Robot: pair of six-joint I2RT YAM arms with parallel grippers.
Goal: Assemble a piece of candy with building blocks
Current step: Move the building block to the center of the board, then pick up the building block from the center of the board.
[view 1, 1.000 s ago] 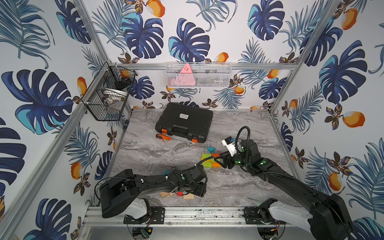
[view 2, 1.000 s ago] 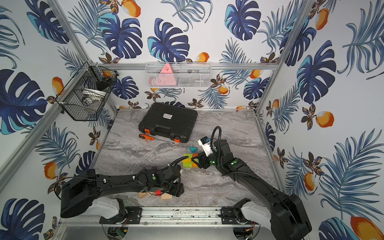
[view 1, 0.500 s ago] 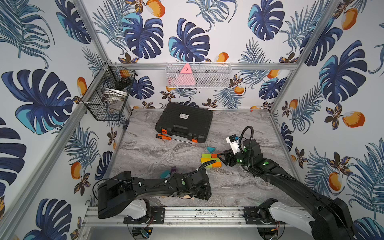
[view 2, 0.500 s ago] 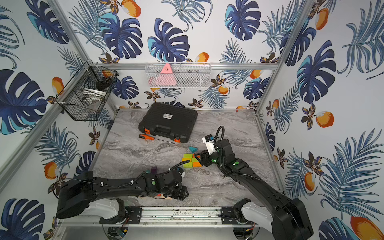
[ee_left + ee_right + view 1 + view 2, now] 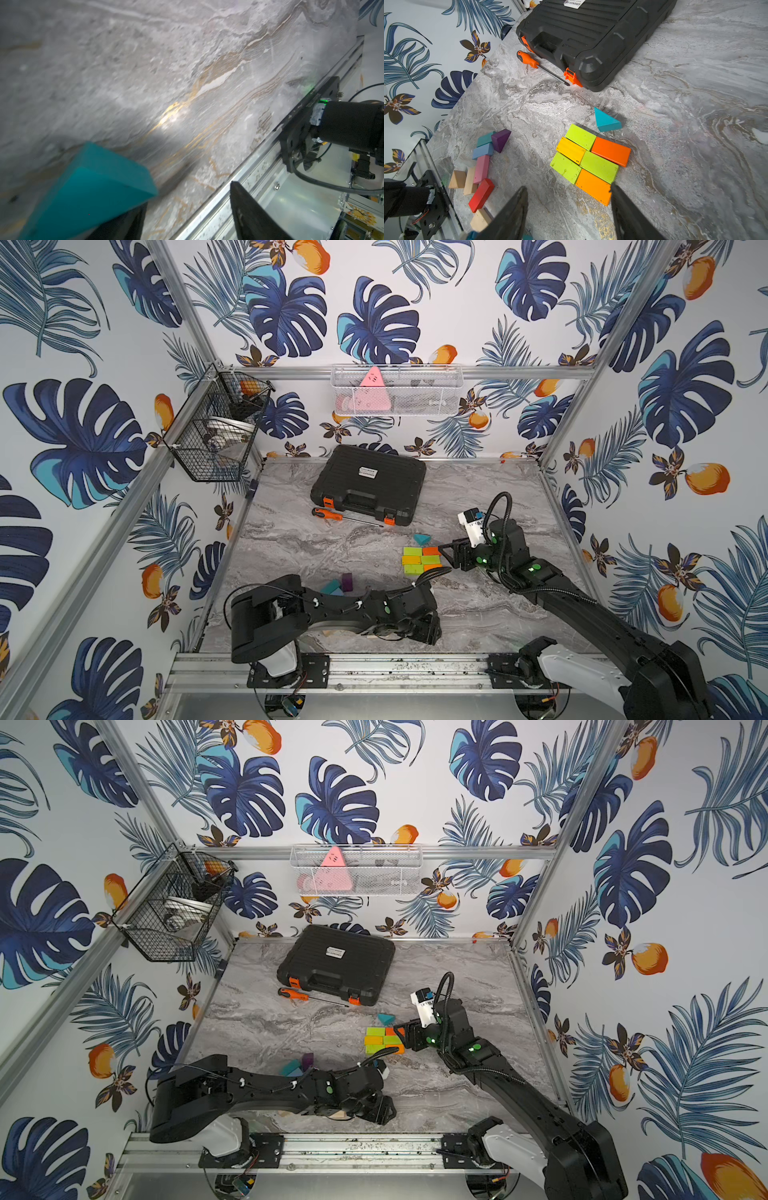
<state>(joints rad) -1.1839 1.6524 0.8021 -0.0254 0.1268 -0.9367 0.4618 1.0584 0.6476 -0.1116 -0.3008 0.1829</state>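
- Tabletop (image 5: 291, 547): grey marble, walled on three sides, with a metal rail (image 5: 415, 668) along the front edge. Bare ground: the back-right corner, the strip along the right edge, and a wide band left of centre.
- Left arm (image 5: 332, 610): lies low along the front edge. Left gripper (image 5: 188, 193) sits just inside the rail, near the middle of that edge. Its jaws are parted and the gap is empty. A teal block (image 5: 89, 187) lies against one finger, outside the gap.
- Right arm (image 5: 602, 624): reaches from the front-right corner toward the centre. Right gripper (image 5: 568, 187) is spread wide and holds nothing. One fingertip (image 5: 620, 199) is at a corner of the slab's nearest orange brick.
- Tool case (image 5: 370, 485): black, shut, at the back edge left of centre.
- Six-brick slab (image 5: 589, 160): three green, two orange and one yellow, flat and edge to edge, right of the tabletop's centre.
- Loose bricks (image 5: 479, 166): teal, blue, purple, pink, red and plain wood, bunched near the front edge left of centre. The left arm partly hides them in both top views.
- Screwdriver (image 5: 332, 515): orange handle, lying along the case's front side.
- Teal wedge (image 5: 606, 121): alone, just beside the slab's back edge.
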